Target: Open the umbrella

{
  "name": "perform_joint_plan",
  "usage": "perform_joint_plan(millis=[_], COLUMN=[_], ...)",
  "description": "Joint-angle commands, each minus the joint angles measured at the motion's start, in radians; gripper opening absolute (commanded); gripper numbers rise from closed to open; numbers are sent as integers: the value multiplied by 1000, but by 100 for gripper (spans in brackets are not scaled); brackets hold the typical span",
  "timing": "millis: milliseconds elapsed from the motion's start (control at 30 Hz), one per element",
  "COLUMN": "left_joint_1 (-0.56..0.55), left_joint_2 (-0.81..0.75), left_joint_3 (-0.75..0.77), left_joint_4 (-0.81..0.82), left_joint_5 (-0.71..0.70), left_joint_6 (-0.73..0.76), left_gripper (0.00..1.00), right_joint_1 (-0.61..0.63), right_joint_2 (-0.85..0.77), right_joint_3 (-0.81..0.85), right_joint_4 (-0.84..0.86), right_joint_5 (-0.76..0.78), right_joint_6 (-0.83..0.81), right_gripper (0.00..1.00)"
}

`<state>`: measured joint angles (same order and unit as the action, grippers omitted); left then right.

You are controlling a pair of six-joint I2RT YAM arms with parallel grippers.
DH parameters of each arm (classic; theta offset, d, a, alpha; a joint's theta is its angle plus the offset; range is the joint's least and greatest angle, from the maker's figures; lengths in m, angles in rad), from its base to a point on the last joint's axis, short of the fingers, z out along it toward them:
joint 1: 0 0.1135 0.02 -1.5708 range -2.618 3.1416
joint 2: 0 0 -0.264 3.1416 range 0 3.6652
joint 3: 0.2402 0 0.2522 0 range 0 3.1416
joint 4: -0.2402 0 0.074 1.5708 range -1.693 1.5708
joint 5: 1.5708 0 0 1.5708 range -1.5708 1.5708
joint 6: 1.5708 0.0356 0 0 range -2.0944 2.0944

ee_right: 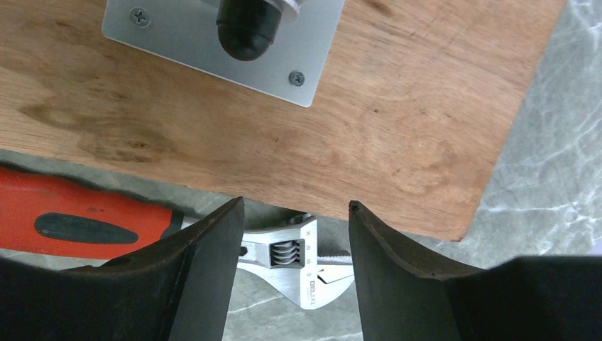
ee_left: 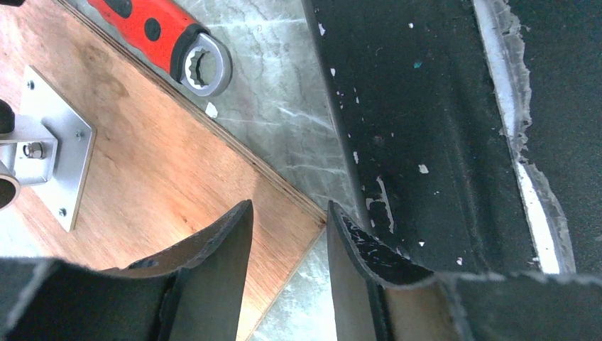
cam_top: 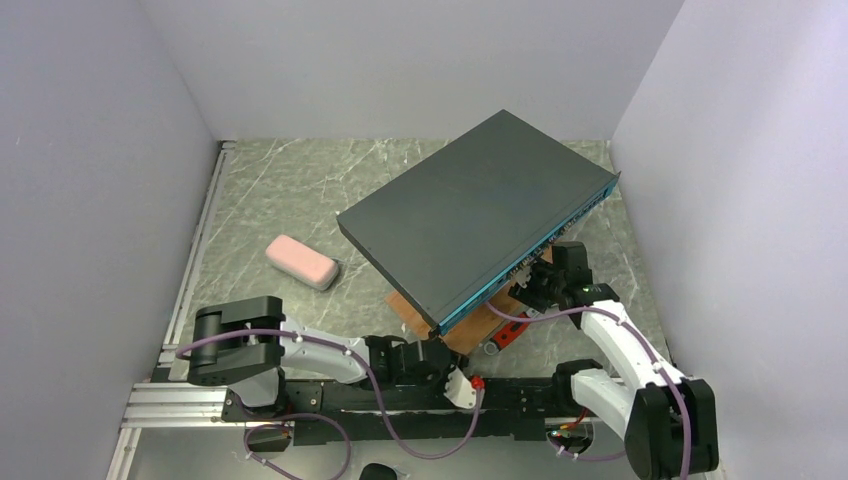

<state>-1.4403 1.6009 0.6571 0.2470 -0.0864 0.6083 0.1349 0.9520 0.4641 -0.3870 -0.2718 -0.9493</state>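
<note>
The umbrella (cam_top: 302, 262) is collapsed into a short pinkish roll. It lies on the marble tabletop at the left, apart from both arms. My left gripper (cam_top: 432, 358) (ee_left: 290, 206) is low at the near edge, well to the right of the umbrella. It is open with nothing between its fingers, over a corner of a wooden board (ee_left: 156, 170). My right gripper (cam_top: 540, 285) (ee_right: 295, 204) is also open and holds nothing. It hovers over the steel head of a red-handled wrench (ee_right: 305, 259), far from the umbrella.
A large dark flat box (cam_top: 480, 210) (ee_left: 426, 128) rests tilted over the wooden board (cam_top: 470, 330) (ee_right: 355, 128), which carries a screwed-on metal plate (ee_right: 163, 28) (ee_left: 57, 153). The wrench (cam_top: 505, 335) (ee_left: 152, 32) lies along the board's near edge. White walls close in three sides.
</note>
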Motion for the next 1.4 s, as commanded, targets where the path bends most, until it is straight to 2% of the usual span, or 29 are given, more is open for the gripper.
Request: perform_joint_plan(millis=[0, 233, 400, 567, 667, 733, 767, 800, 833, 1033, 1367], left_joint_1=[129, -55, -90, -101, -107, -113, -117, -125, -133, -148, -63], left_joint_2=[35, 142, 242, 317, 358, 365, 358, 350, 343, 375, 407], left_joint_3=[16, 227, 341, 434, 477, 496, 504, 514, 524, 541, 357], left_joint_4=[-200, -406, -478, -542, -584, -605, -614, -618, -625, -662, -629], left_joint_5=[-450, -521, -602, -656, -647, -638, -630, -619, -604, -522, -571], left_joint_6=[76, -86, -159, -200, -227, -237, -239, -239, -237, -219, -188], left_gripper=[47, 54, 57, 56, 44, 24, 11, 2, 0, 0, 0], right_joint_1=[4, 3, 2, -3, -6, -9, -11, -14, -16, -20, -43], right_joint_2=[20, -11, -21, 12, 26, 22, 19, 15, 11, 13, 24], right_joint_3=[3, -24, -46, -37, -26, -22, -25, -28, -30, -39, -32], right_joint_4=[27, 4, 18, 41, 47, 44, 44, 43, 39, 42, 11], right_joint_5=[-31, -9, 10, 19, 15, 16, 16, 14, 12, 14, 19], right_joint_6=[-8, -28, -32, 3, 24, 30, 30, 29, 26, 13, -29], right_gripper=[58, 56, 55, 54, 54, 54, 54, 54, 54, 53, 51])
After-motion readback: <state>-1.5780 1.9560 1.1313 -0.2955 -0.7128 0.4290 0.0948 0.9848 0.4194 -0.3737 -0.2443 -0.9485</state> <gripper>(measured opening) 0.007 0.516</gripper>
